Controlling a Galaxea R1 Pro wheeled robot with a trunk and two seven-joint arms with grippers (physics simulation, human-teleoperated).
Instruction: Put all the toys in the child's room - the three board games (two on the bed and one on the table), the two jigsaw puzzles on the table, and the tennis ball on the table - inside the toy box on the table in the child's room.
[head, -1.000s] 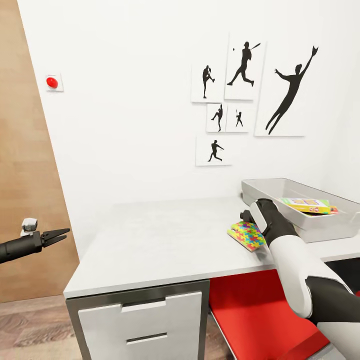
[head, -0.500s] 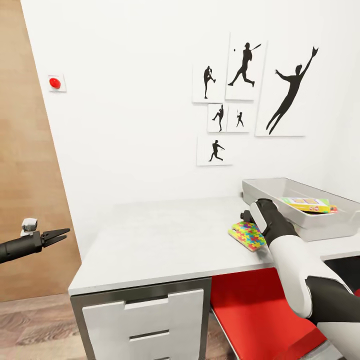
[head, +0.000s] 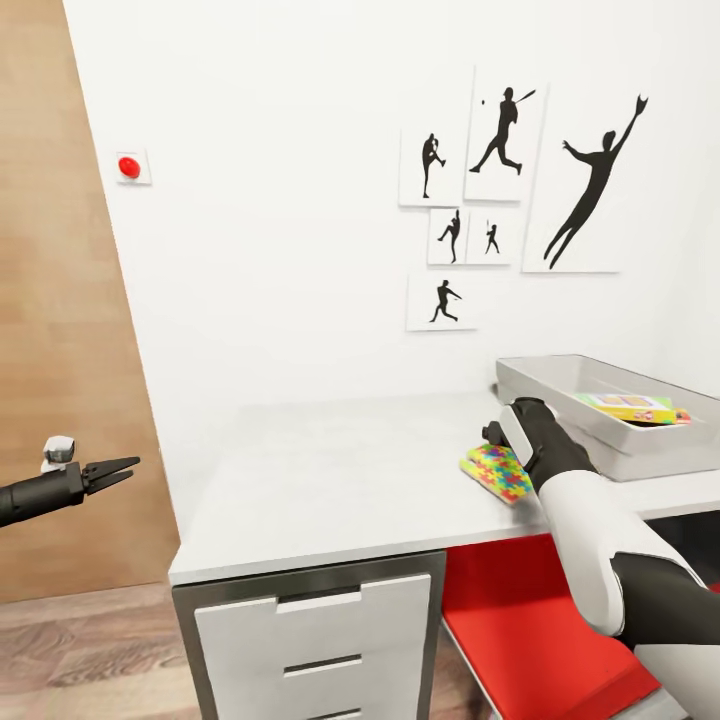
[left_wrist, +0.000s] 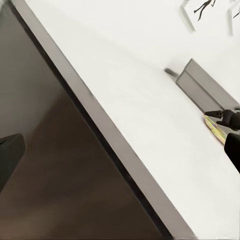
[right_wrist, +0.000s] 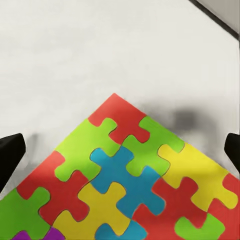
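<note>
Right pincer (head: 497, 432) hangs spread wide over the puzzle (head: 494, 471), which lies on the counter (head: 330, 480) beside the toy box (head: 610, 415). Centre over one edge, descend, then clamp. Left pincer (head: 118, 469): released, idle

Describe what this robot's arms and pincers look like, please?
The right arm has smooth white shells with black sections at wrist and elbow. The left arm shows as a slim black tube carrying a small grey block. The left gripper is two thin, pointed black fingers. No cables or markings show.
</note>
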